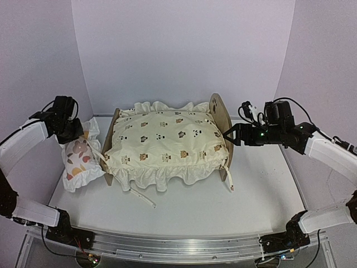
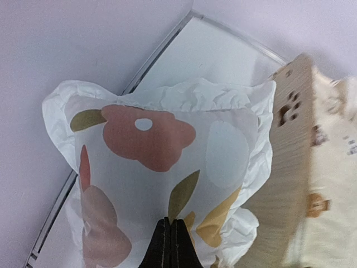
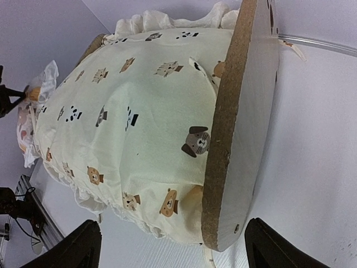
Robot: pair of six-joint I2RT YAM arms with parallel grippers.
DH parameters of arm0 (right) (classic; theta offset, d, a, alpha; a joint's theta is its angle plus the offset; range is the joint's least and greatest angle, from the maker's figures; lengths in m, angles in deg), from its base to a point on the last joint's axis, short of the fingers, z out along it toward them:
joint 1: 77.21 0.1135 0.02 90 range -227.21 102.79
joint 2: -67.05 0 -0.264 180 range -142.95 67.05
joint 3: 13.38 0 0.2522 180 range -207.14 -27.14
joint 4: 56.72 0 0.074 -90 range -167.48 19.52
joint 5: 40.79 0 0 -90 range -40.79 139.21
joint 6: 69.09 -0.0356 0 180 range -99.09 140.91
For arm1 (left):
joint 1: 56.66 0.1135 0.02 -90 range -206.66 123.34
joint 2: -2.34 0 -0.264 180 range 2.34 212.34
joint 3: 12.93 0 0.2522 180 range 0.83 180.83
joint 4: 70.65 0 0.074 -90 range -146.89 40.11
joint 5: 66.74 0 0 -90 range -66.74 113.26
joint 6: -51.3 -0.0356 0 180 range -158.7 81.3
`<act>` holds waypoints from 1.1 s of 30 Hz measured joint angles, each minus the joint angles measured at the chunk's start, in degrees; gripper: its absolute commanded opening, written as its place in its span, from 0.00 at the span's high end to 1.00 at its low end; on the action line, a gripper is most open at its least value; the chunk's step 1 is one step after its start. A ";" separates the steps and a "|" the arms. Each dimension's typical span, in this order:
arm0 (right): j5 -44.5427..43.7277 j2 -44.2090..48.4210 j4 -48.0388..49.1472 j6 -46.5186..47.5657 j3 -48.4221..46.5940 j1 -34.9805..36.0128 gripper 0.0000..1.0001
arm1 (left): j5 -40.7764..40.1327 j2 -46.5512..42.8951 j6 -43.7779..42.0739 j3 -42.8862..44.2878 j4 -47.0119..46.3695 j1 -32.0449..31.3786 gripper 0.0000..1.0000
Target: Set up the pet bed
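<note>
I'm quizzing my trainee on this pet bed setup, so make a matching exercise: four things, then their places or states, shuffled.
1 animal-print cushion
2 floral pillow
3 left arm
4 right arm

A jaws open by the arched headboard
B on the bed frame
C jaws shut on the pillow
D left of the bed, beside the footboard

Pairs: 1-B, 2-D, 3-C, 4-A

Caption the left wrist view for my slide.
Left gripper shut on the floral pillow, beside the pet bed and its wooden end board.
</note>
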 measured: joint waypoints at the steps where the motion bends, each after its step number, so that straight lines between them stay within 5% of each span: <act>1: 0.00 0.00 -0.01 0.00 0.00 0.00 0.10 | -0.21 -0.15 -0.15 2.92 0.82 -0.78 1.00; 7: 0.61 0.02 -0.04 -0.24 -0.17 0.00 0.09 | 0.92 -0.26 -1.74 16.69 3.20 -6.01 1.00; 14: 10.17 -2.24 2.87 -5.20 -3.41 -0.09 0.02 | 10.99 1.00 -3.17 26.13 1.50 -7.89 1.00; 20: 17.34 -11.24 11.52 -13.41 -9.60 3.51 0.02 | 18.96 5.65 -2.69 26.03 -4.26 -11.16 1.00; 33: 17.24 -36.05 23.91 -21.10 -26.12 17.41 0.02 | 24.02 13.31 1.34 21.04 -16.62 -21.82 1.00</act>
